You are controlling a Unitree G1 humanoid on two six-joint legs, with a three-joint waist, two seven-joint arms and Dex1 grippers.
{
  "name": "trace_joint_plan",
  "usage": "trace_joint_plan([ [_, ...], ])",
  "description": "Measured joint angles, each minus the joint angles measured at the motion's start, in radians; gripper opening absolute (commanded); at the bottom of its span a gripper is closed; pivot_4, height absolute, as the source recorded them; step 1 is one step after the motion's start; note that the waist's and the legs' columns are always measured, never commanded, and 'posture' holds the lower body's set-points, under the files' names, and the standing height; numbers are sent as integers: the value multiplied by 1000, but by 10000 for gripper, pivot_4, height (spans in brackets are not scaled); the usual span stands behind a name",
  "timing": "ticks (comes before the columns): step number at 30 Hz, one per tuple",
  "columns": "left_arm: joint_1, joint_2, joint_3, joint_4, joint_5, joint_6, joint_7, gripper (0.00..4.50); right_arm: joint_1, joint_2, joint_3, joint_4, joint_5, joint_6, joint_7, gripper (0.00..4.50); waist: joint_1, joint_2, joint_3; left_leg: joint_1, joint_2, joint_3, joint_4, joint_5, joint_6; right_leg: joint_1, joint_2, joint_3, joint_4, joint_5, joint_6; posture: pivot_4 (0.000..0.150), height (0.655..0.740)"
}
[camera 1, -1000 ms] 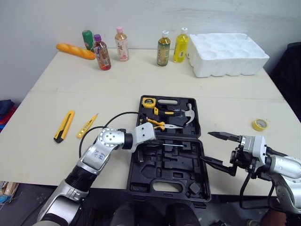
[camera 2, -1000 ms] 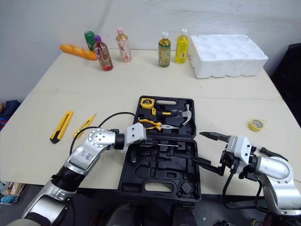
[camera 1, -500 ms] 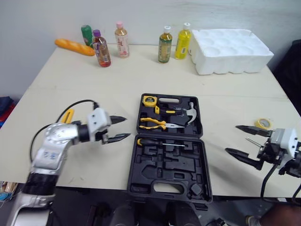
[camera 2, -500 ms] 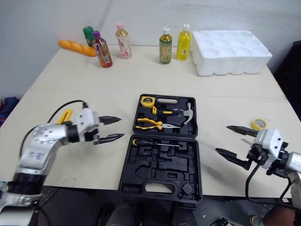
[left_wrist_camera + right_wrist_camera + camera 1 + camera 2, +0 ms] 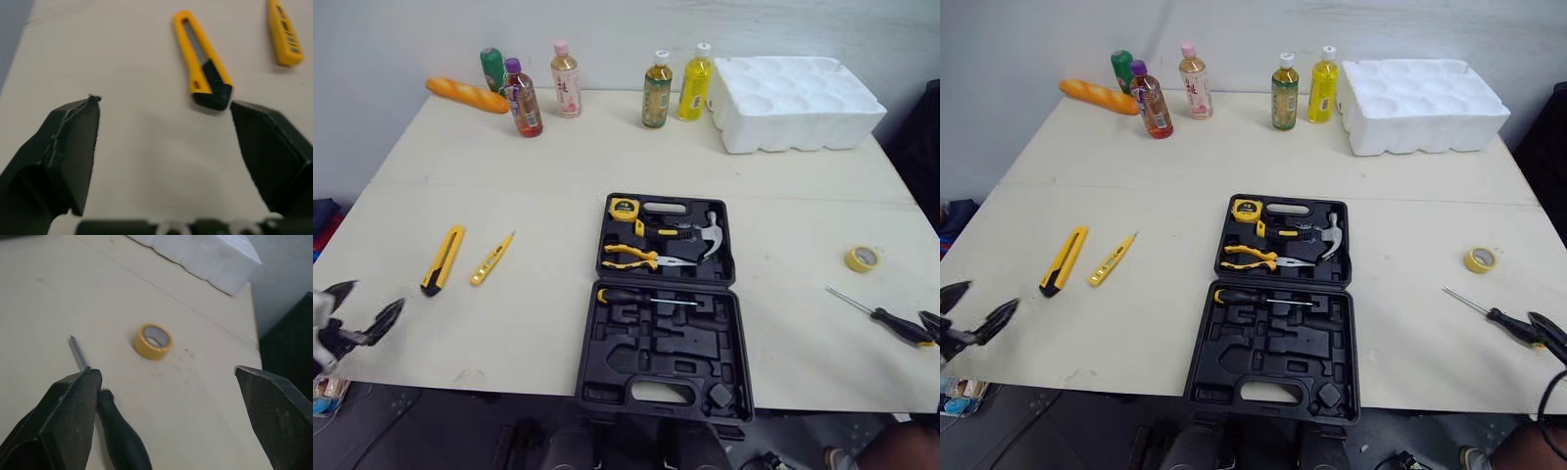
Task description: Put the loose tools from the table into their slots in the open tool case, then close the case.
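Observation:
The black tool case (image 5: 658, 345) lies open in the middle of the table. It holds a tape measure (image 5: 624, 209), a hammer (image 5: 706, 235), pliers (image 5: 640, 258) and a screwdriver (image 5: 642, 298). A yellow utility knife (image 5: 443, 259) and a yellow tester pen (image 5: 492, 259) lie loose to its left. A black-handled screwdriver (image 5: 883, 317) lies loose at the right. My left gripper (image 5: 360, 305) hangs open at the table's near left edge, short of the knife (image 5: 203, 61). My right gripper (image 5: 167, 372) stands open and empty over the black screwdriver's handle (image 5: 120, 433).
A yellow tape roll (image 5: 862, 258) sits near the right edge, just beyond the loose screwdriver. Several bottles (image 5: 568, 80), a bread loaf (image 5: 465, 95) and a white foam tray (image 5: 798, 103) stand along the back of the table.
My left gripper let go of the screwdriver in the case, opened and drew back to the near left table edge. My right gripper drew back to the right edge.

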Motion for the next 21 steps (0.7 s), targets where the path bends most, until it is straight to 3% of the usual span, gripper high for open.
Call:
trace_joint_plan([
  [10,28,-8,58,211,7,-59,146,44469,80,-20,-85,260,-1,-108,-120,45000,-3,0,0,1,1,1,-2,-1,-1,-2,0,2,1,-1,-2,1500,7400],
  [21,-16,29,26,283,6,-104,144,44469,41,-13,-47,290,-2,-160,-135,45000,-24,1,-1,1,1,2,-2,-1,-2,-3,0,2,2,-1,-2,1500,7400],
])
